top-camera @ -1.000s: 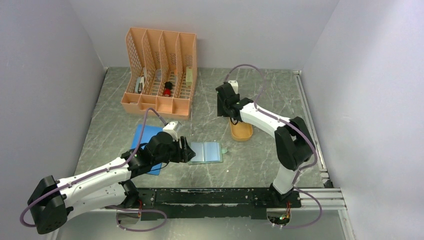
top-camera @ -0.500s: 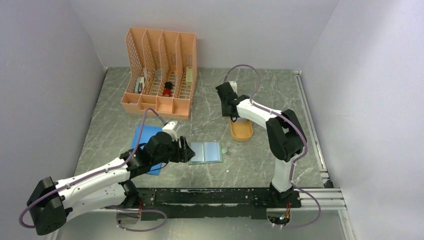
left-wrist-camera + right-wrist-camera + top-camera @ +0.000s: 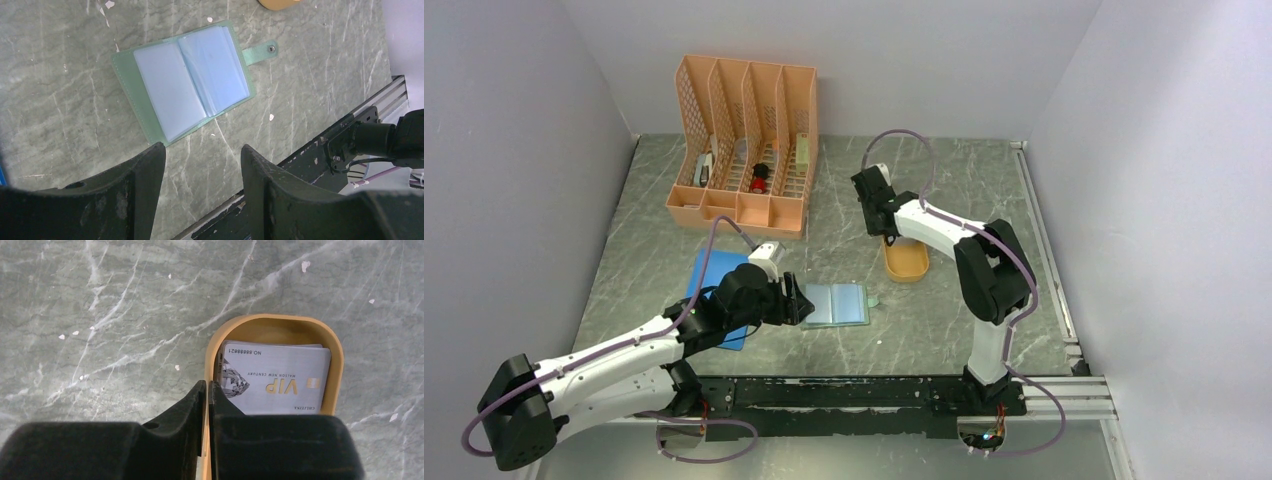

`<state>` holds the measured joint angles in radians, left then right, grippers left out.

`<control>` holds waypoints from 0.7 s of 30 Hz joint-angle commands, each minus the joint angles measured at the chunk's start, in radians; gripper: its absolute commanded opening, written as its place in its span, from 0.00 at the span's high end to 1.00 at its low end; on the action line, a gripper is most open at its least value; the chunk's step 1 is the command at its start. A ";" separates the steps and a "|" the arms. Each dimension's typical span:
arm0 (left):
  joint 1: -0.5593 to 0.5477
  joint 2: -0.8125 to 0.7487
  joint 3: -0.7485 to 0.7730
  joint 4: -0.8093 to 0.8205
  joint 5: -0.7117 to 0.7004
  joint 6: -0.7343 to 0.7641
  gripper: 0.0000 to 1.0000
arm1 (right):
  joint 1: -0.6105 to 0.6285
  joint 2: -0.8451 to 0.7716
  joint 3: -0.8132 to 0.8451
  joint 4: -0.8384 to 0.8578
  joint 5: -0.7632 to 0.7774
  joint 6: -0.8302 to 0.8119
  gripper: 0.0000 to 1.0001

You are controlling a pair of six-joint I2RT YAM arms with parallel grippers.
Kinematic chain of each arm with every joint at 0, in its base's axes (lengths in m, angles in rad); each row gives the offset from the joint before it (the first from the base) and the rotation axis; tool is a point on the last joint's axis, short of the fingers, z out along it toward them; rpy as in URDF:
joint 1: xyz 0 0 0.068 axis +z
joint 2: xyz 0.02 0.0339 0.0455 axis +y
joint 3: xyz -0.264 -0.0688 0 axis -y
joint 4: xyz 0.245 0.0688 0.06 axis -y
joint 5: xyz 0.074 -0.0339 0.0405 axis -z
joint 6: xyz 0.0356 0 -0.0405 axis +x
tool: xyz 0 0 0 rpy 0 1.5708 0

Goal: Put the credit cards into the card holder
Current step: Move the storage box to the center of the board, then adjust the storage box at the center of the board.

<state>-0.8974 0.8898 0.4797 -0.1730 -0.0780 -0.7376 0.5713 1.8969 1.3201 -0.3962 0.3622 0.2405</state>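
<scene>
The card holder [image 3: 836, 304] lies open and flat on the table, its pale blue pockets up and its snap tab to the right; it also shows in the left wrist view [image 3: 190, 85]. My left gripper [image 3: 802, 303] is open and empty just left of it [image 3: 202, 147]. The credit cards [image 3: 280, 380], pale grey with "VIP" print, lie stacked in the mustard tray [image 3: 270, 320]. My right gripper [image 3: 207, 382] is shut with a finger on each side of the tray's left wall, pinching it. In the top view it [image 3: 886, 232] stands at the far end of the tray [image 3: 907, 263].
An orange desk organiser [image 3: 744, 140] with small items stands at the back left. A flat blue pad [image 3: 709, 275] lies under the left arm. A black rail [image 3: 864, 395] runs along the near edge. Walls close in on both sides.
The right arm's wrist has shifted slightly to the left over the tray's far end and its elbow has swung. The left arm and the card holder have not moved.
</scene>
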 commanded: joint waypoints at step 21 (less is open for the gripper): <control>0.007 0.015 0.007 0.036 0.020 -0.003 0.38 | 0.119 -0.297 -0.166 0.013 -0.129 0.056 0.56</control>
<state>-0.8974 0.8955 0.4797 -0.1669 -0.0769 -0.7383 0.6907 1.7100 1.1549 -0.3828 0.2596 0.1940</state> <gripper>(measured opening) 0.617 0.401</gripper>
